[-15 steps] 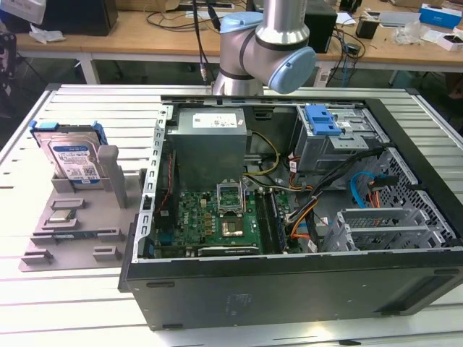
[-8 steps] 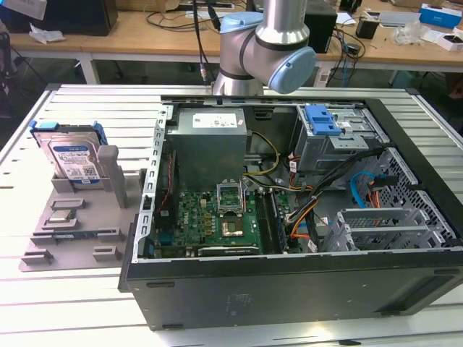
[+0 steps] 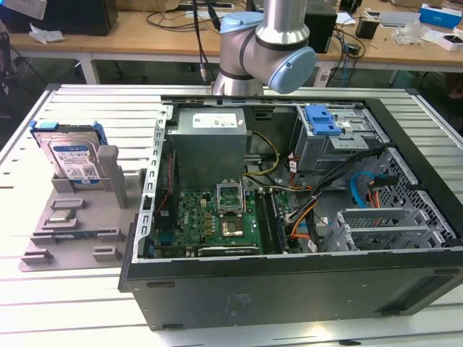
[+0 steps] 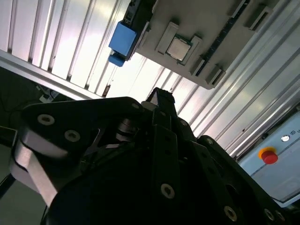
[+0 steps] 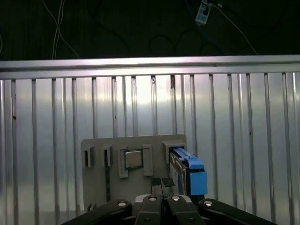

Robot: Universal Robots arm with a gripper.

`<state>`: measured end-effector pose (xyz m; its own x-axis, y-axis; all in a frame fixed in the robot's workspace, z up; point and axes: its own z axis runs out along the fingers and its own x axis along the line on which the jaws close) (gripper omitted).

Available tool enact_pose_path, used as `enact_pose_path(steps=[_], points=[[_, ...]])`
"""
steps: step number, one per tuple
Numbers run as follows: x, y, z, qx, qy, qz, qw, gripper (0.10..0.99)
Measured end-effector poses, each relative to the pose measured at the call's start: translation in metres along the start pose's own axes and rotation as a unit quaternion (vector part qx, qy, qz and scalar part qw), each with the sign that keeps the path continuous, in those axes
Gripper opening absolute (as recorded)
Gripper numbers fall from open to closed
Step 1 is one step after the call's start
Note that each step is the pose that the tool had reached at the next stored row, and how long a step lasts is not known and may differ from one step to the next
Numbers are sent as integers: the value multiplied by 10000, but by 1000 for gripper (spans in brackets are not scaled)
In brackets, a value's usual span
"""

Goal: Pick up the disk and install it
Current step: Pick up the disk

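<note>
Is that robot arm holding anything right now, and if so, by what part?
Nothing is held. The gripper is shut and empty; the disk stands in its gray holder.

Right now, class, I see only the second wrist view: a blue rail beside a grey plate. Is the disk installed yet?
Observer: No; in the exterior view the disk stands upright in a grey holder, outside the open computer case.
Operator: Which side of the case?
Observer: On the exterior view's left of it.
Operator: What is at the drive bay?
Observer: A blue clip sits on the metal drive cage.
</note>
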<state>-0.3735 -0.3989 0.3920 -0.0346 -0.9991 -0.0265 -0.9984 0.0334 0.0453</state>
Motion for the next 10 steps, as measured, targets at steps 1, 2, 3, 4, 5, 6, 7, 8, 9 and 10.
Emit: enact_pose_path(steps=[1,2,3,4,5,6,7,8,9,10], points=[[0,0,0,0,0,-3,10000,235],[0,0,0,0,0,-6,10000,357],[0,0,0,0,1,-8,10000,420],[-3,-1,0,0,0,-9,10000,420],[-18,-8,0,-1,1,-8,10000,420],[-31,-20,2,-1,1,-9,10000,420],[-45,-33,5,-1,1,-9,10000,420],[-75,-64,16,-5,1,-8,10000,420],[-107,-98,43,-9,1,-9,10000,420],[-118,-115,61,-11,2,-9,10000,420]])
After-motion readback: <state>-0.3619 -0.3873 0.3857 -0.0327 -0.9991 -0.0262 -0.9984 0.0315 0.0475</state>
